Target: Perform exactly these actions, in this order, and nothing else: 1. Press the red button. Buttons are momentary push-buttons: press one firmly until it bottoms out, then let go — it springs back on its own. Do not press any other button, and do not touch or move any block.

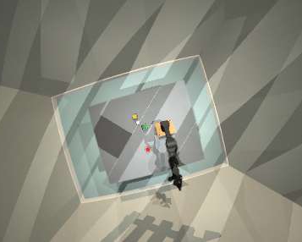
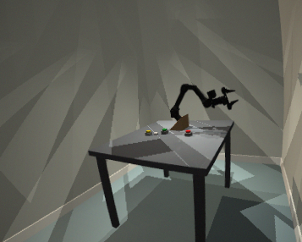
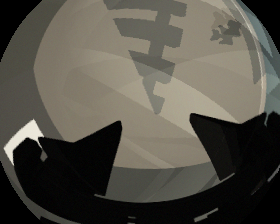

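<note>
The red button [image 1: 148, 149] [image 2: 189, 131] sits on a dark base on the grey table [image 1: 182, 101] [image 2: 134, 148], apart from the other buttons. My gripper [image 1: 178, 187] [image 2: 235, 96] [image 3: 156, 121] is open and empty. It is raised high, well away from the red button, out past the table's edge in the top view, and points sideways toward a wall. The wrist view shows both dark fingers spread wide with only the room behind them; no button shows there.
A green button [image 1: 145, 127] [image 2: 164, 130] and a yellow button [image 1: 134, 116] [image 2: 148, 132] stand on the table, with a small white block [image 1: 138, 123] [image 2: 156, 133] between them. An orange-brown wedge [image 1: 159, 130] [image 2: 182, 123] is at the arm's base.
</note>
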`<state>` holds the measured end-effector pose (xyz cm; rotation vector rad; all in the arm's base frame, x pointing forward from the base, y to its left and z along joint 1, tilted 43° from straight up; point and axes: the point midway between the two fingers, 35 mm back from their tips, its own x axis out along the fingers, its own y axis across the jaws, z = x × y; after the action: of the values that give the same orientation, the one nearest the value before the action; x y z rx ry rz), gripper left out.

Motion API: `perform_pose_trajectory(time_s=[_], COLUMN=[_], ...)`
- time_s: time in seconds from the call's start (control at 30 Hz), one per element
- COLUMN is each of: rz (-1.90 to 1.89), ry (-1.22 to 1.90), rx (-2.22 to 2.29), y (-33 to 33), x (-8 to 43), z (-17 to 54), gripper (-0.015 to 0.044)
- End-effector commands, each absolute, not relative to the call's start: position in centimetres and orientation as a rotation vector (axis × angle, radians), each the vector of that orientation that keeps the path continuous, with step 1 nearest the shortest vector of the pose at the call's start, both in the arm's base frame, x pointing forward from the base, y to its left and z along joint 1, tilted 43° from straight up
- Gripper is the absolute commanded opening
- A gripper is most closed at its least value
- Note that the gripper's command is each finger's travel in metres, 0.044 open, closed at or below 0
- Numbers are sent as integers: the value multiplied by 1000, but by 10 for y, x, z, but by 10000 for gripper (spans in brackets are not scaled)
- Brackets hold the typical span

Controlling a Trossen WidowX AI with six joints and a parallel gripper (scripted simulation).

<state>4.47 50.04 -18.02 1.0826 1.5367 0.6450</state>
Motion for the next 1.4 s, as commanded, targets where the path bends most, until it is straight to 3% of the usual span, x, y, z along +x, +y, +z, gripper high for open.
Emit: perform_pose_trajectory(time_s=[0.0,0.27,0.47,0.93,1.37], rz=[635,192,8,-331,-580], ry=[1532,1360,1325,1341,1470], rx=[1075,685,478,10,-463], y=[500,444,399,287,182], x=[47,148,182,224,234], z=[-181,-210,-206,-158,-67], gripper=[400,400,400,400,400])
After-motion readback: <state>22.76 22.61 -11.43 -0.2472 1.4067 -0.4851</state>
